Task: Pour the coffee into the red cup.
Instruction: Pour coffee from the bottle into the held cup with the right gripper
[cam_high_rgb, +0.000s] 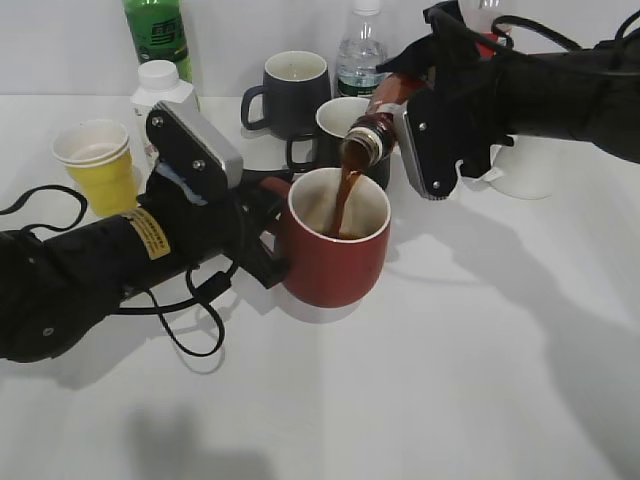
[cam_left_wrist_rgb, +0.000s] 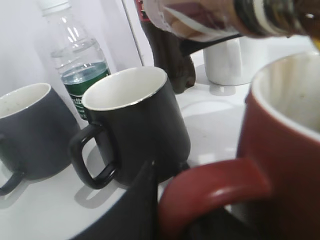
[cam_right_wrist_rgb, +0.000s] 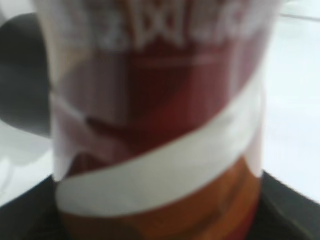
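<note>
Coffee (cam_high_rgb: 342, 203) streams from the tilted bottle (cam_high_rgb: 378, 122) our right hand (cam_high_rgb: 425, 110) is grasping into the red cup (cam_high_rgb: 335, 255) mid-desk, whose handle our left hand (cam_high_rgb: 262, 235) clenches; we should keep the neck over the rim, tipping gently.

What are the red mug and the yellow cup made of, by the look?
Red mug: likely glazed ceramic; thick rim, soft sheen, cream inside. Yellow cup: probably paper; thin rolled white rim, matte wall, and it looks like two stacked.
</note>
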